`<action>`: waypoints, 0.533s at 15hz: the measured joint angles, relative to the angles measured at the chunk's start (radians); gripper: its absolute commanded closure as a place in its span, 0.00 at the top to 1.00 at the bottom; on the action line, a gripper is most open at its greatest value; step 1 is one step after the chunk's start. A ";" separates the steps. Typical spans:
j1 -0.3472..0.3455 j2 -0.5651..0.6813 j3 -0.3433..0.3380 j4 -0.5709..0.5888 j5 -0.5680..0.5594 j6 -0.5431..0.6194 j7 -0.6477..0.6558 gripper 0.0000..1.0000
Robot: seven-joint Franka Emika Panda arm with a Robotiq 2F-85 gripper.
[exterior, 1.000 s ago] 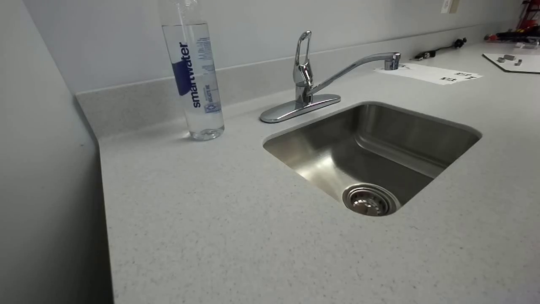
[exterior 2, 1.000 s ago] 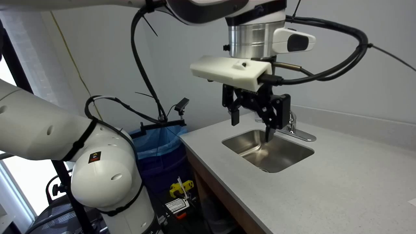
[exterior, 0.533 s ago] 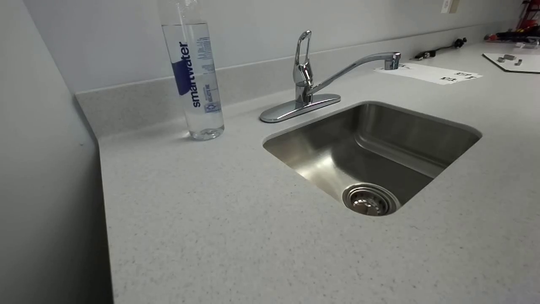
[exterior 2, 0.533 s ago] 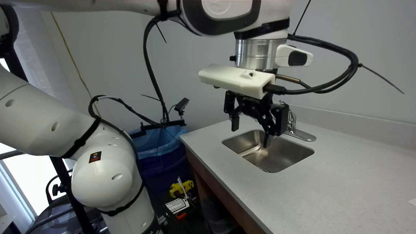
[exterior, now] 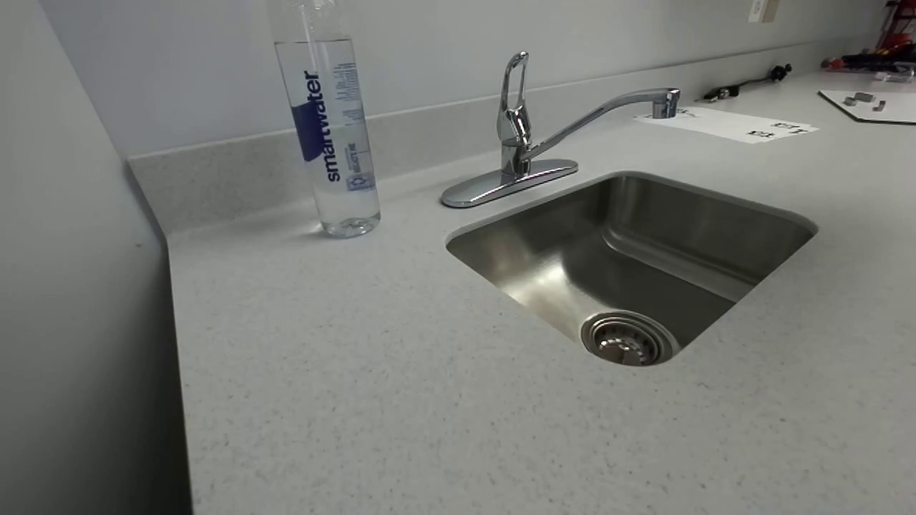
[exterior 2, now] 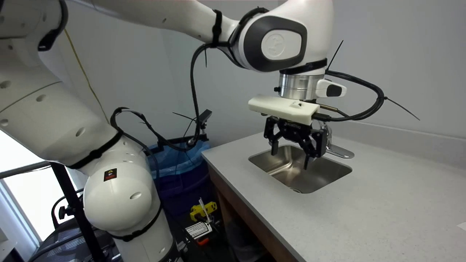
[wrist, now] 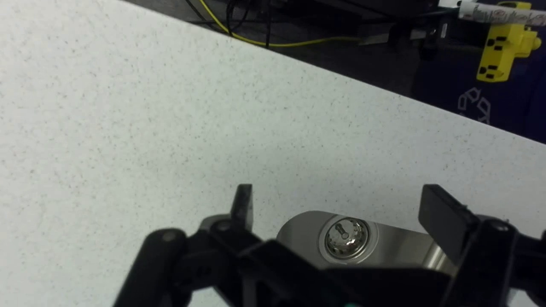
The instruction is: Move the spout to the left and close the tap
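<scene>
In an exterior view the tap shows whole, a chrome body on an oval base plate with its loop lever standing up. From its body the spout arches out to the right in that view, past the sink's far-left rim, its nozzle above the counter behind the basin. My gripper hangs open over the sink area in an exterior view, apart from the tap and hiding the spout there; part of the base plate shows behind it. In the wrist view the open fingers frame the sink drain, with nothing between them.
A steel sink is set into the grey speckled counter. A tall water bottle stands left of the tap. Behind the nozzle lies white paper. Beyond the counter's edge is a blue-lined bin. A wall runs behind the tap.
In an exterior view the arm and gripper have moved lower and somewhat to the right. The fingers stay open. Tap, lever and spout have not moved.
</scene>
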 measured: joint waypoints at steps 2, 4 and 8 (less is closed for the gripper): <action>0.011 0.061 0.027 0.013 0.019 0.058 0.000 1.00; 0.020 0.118 0.055 0.030 0.036 0.109 0.000 1.00; 0.036 0.225 0.116 0.085 0.072 0.185 0.001 1.00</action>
